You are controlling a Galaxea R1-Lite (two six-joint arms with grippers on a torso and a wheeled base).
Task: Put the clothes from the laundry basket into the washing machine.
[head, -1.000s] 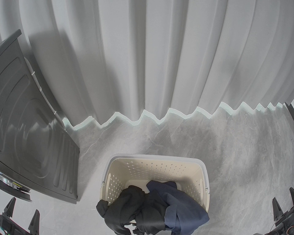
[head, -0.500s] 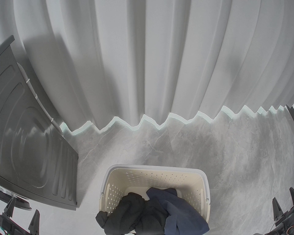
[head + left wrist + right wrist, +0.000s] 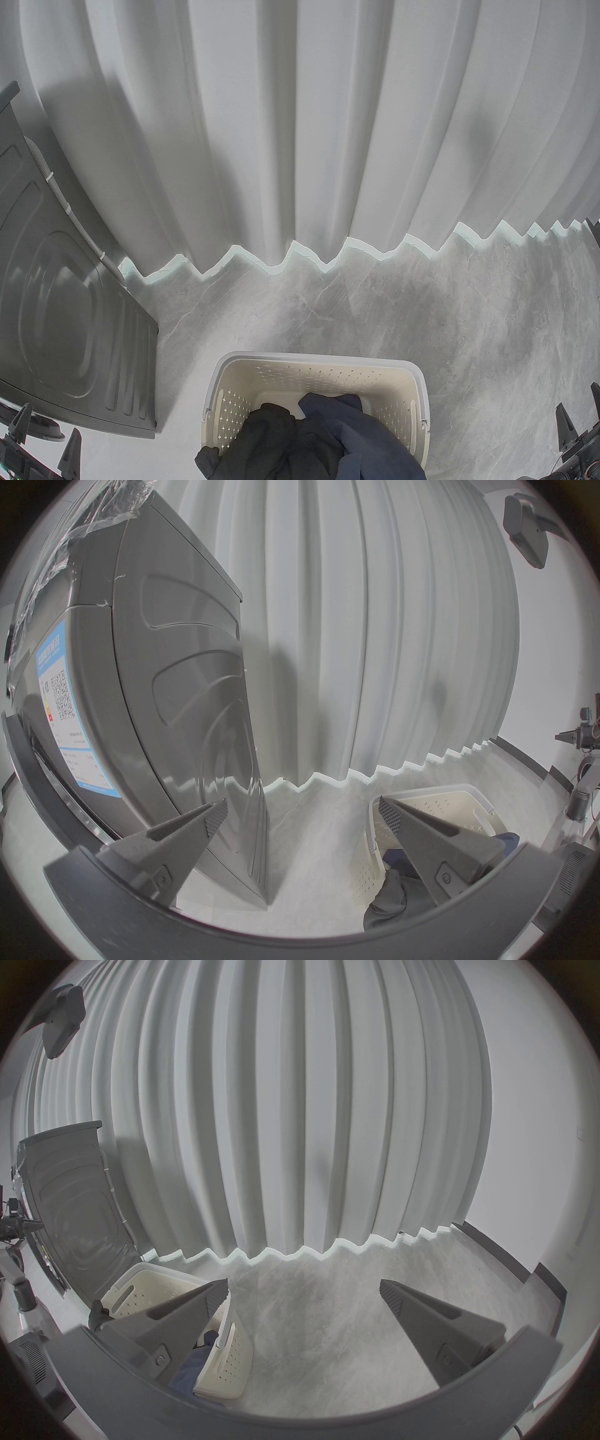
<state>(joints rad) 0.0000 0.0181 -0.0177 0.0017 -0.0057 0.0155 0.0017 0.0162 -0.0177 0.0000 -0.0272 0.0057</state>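
A cream laundry basket point(image 3: 312, 361) stands on the floor low in the head view, holding a black garment point(image 3: 262, 437) and a navy garment point(image 3: 359, 431). The grey washing machine point(image 3: 56, 312) stands to its left, side panel toward the basket. My left gripper point(image 3: 47, 431) hangs open and empty beside the machine's lower corner, left of the basket. My right gripper point(image 3: 581, 412) is open and empty over bare floor, right of the basket. From the left wrist, the left gripper point(image 3: 300, 814) frames the machine point(image 3: 169, 686) and basket point(image 3: 450, 799). Past the right gripper point(image 3: 303, 1291) lies the basket point(image 3: 150, 1288).
A white pleated curtain point(image 3: 300, 125) hangs behind the basket down to the grey marble floor point(image 3: 487, 312). Open floor lies beyond and right of the basket. A white wall with a dark baseboard point(image 3: 500, 1254) closes the right side.
The whole head picture has shifted: basket and washing machine sit lower and nearer the edges, so the camera has moved. Both grippers keep their places and stay open.
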